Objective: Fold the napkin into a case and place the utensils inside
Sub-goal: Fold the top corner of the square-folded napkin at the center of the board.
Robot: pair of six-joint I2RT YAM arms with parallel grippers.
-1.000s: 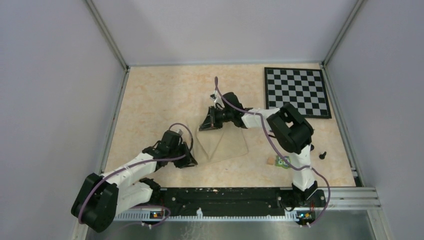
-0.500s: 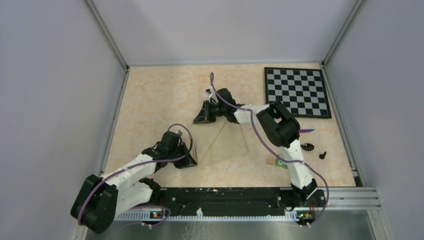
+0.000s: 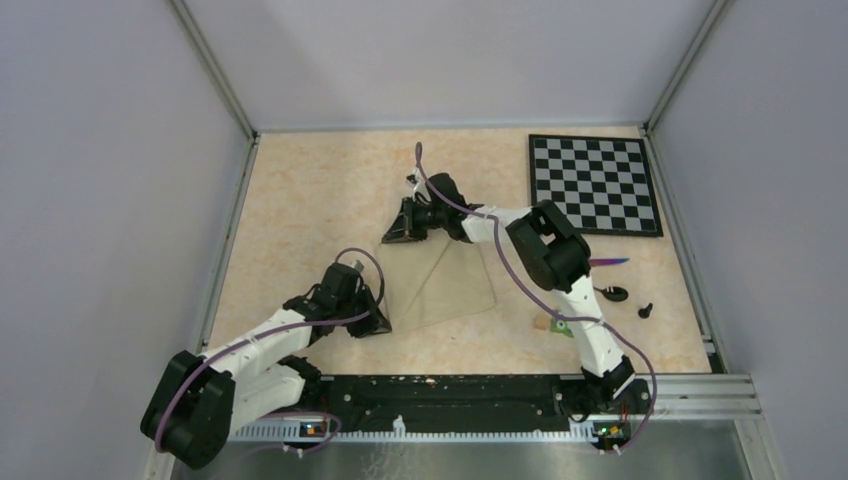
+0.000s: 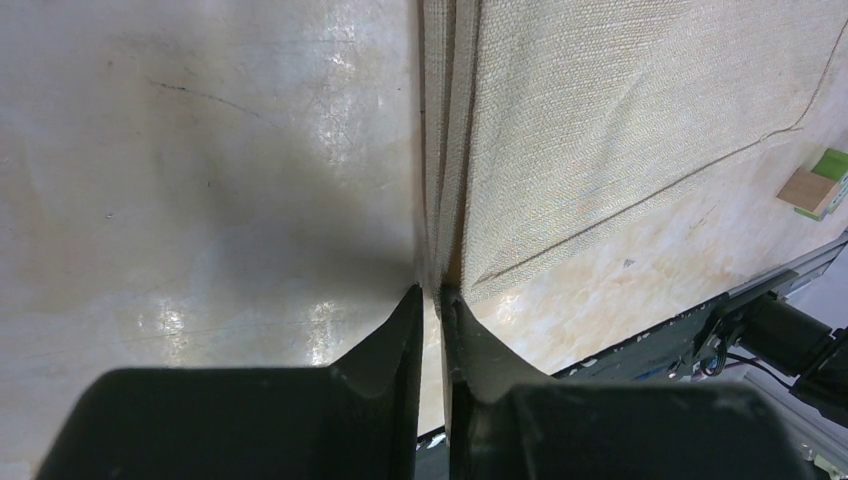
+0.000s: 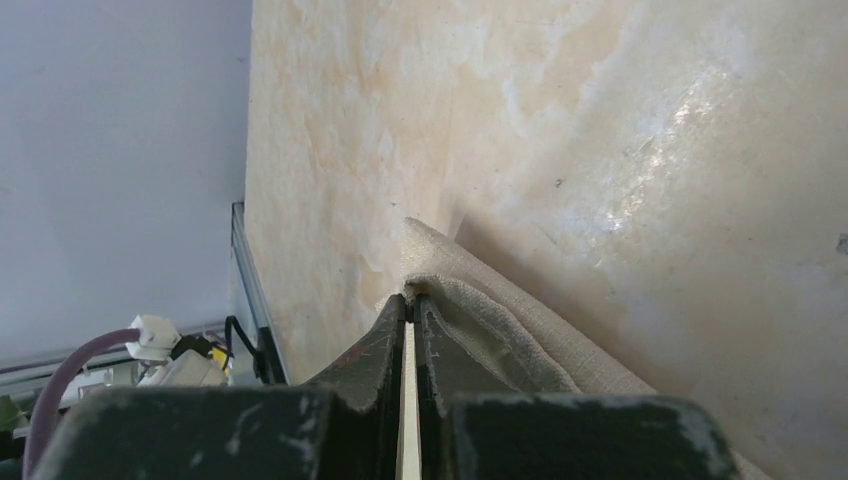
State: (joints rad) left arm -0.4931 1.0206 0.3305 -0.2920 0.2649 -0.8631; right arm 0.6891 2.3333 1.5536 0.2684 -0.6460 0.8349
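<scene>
The beige-cream woven cloth napkin [image 3: 450,285] is a shade paler than the speckled tan, peach-marbled tabletop [image 3: 310,200], and the left wrist view shows a fine linen-like grain in its weave. The flat square chessboard [image 3: 594,184] is checked black and white inside a black border. One thin metal utensil [image 3: 610,262] glints purple-blue; the thin spoon-shaped utensil [image 3: 612,293] is dark. The small block [image 3: 566,325] is green with white dots, with a tan part. The tiny knob [image 3: 645,310] is black. The left gripper [image 3: 383,322] and right gripper [image 3: 392,236] are matte black, on white arms with black joints and purple cables
</scene>
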